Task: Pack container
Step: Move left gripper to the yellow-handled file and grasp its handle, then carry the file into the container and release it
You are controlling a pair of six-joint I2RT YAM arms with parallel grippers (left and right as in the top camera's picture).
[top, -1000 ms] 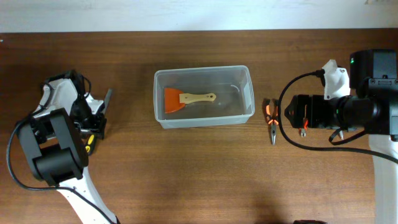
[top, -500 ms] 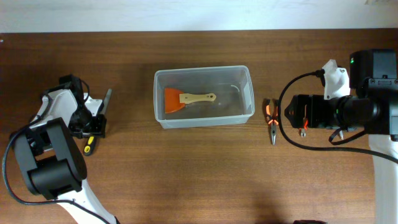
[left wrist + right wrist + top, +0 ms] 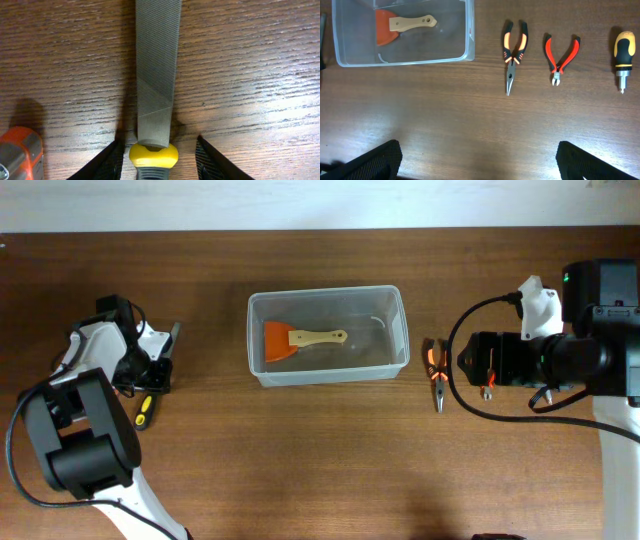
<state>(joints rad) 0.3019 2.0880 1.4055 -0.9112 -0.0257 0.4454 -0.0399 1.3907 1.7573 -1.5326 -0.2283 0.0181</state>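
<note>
The container [image 3: 403,330] is a clear plastic bin at the table's middle; it also shows in the right wrist view [image 3: 468,35]. An orange scraper with a wooden handle [image 3: 300,338] lies inside it. A grey metal file [image 3: 156,65] with a yellow-and-black handle lies on the table at the left [image 3: 172,340]. My left gripper [image 3: 159,160] is open, low over the file, with one finger on each side of the yellow collar and a gap on both sides. My right gripper [image 3: 480,160] is open wide and empty, over bare table right of the container.
Orange-and-black needle-nose pliers [image 3: 512,55] lie right of the container. Red cutters [image 3: 561,55] and a stubby screwdriver [image 3: 623,52] lie further right. An orange object [image 3: 17,152] sits just left of my left gripper.
My left arm has shifted slightly over the file, and more of the file's yellow-and-black handle shows behind it. The right arm and the other tools have not moved.
</note>
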